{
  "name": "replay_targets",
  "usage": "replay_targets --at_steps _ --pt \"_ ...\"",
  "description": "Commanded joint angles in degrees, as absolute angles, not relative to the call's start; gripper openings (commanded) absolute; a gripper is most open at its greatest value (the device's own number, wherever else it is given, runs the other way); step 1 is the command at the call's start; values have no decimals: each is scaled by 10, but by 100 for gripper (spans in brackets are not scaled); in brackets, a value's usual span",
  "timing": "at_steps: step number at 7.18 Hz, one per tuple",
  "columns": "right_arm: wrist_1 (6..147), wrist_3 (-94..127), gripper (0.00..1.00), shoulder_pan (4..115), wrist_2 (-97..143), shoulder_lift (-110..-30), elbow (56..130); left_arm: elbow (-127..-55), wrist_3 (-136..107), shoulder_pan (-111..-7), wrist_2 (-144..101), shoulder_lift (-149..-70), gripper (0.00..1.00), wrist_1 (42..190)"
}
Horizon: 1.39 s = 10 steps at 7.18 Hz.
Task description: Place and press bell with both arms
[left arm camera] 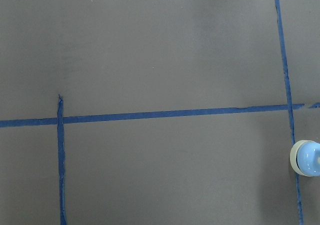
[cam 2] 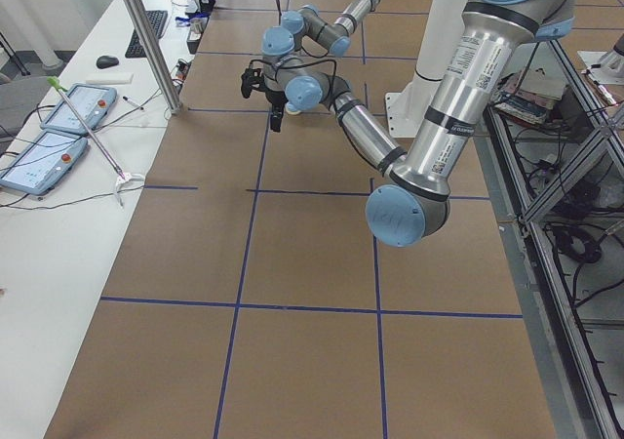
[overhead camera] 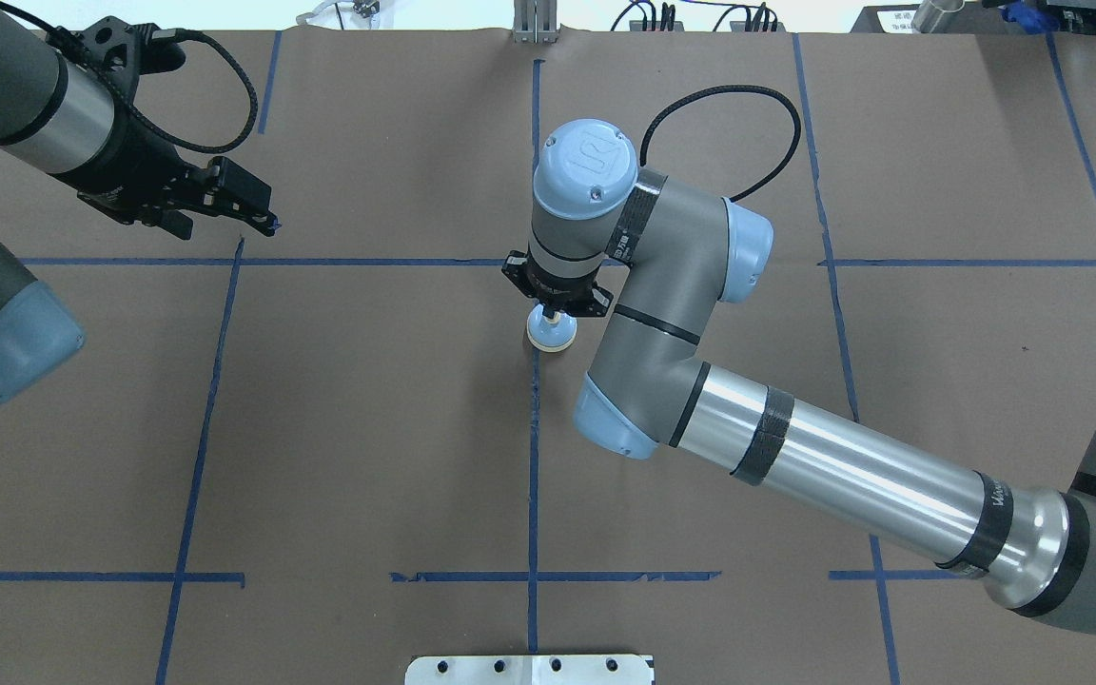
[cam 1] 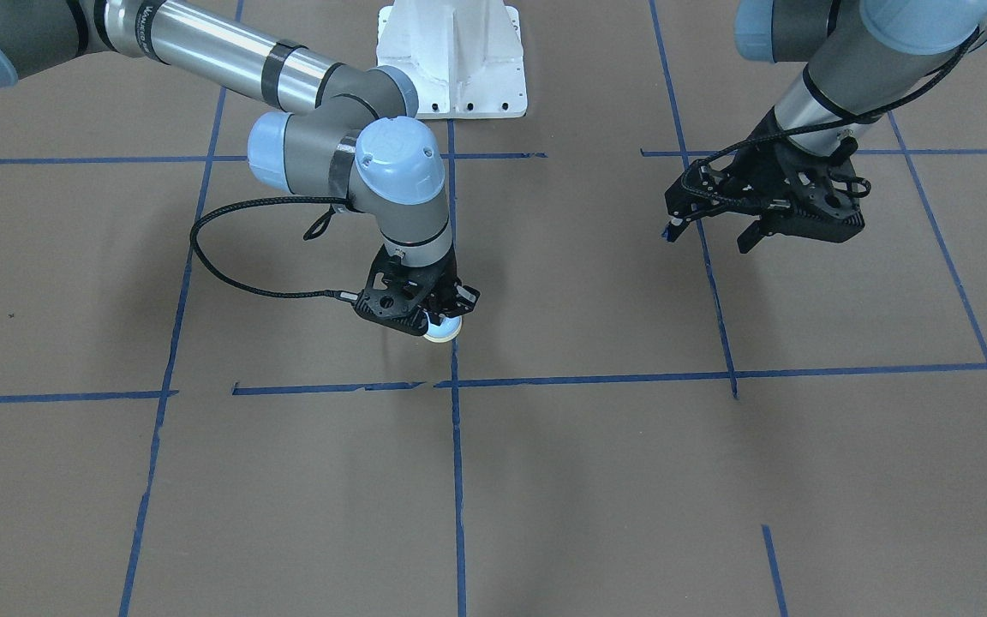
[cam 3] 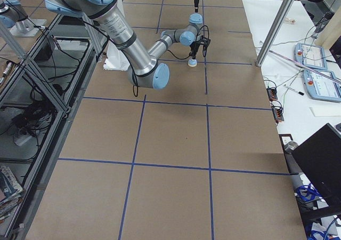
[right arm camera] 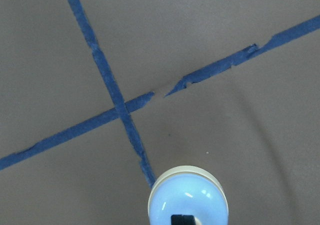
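The light-blue bell (cam 1: 443,329) with its cream base ring is at the middle of the table, on the centre tape line, at or just above the paper. It also shows in the overhead view (overhead camera: 551,332), the right wrist view (right arm camera: 188,199) and at the right edge of the left wrist view (left arm camera: 306,157). My right gripper (cam 1: 446,314) points straight down over it and is shut just over the bell's top button. My left gripper (cam 1: 709,237) hangs open and empty above the table, well off to the bell's side; in the overhead view (overhead camera: 258,221) it is at the far left.
Brown paper with a grid of blue tape lines (overhead camera: 533,457) covers the table. The white pedestal base (cam 1: 452,68) stands at the robot's edge. A metal pole (cam 2: 146,39) and tablets (cam 2: 73,107) are on the side table beyond the far edge.
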State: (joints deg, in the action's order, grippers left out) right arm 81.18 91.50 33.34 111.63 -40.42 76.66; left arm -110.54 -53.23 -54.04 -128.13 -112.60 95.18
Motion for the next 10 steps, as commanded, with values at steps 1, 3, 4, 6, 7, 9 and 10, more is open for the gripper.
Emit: replay_targets --at_steps 1,3,4,6,7,9,10 --pt "812 916 0 333 1120 -409 768 -1109 -533 -541 -1281 -1124 100 952" --pt "812 917 0 327 1116 -416 769 -1114 -533 -541 -1281 -1121 100 952" --pt "813 917 0 327 1119 -416 789 -1121 -533 -541 -1281 -1117 100 952" --pt "867 914 0 344 1127 -454 889 -1122 -533 -541 -1281 -1114 100 952" --pt "885 906 0 363 1131 -521 983 -1124 -532 -541 -1281 -1108 100 952" --pt "887 857 1 447 1162 -597 1054 -1124 -525 -541 -1281 -1092 100 953" --pt "883 773 1 511 1181 -646 1057 -1123 -514 -541 -1278 -1078 100 954"
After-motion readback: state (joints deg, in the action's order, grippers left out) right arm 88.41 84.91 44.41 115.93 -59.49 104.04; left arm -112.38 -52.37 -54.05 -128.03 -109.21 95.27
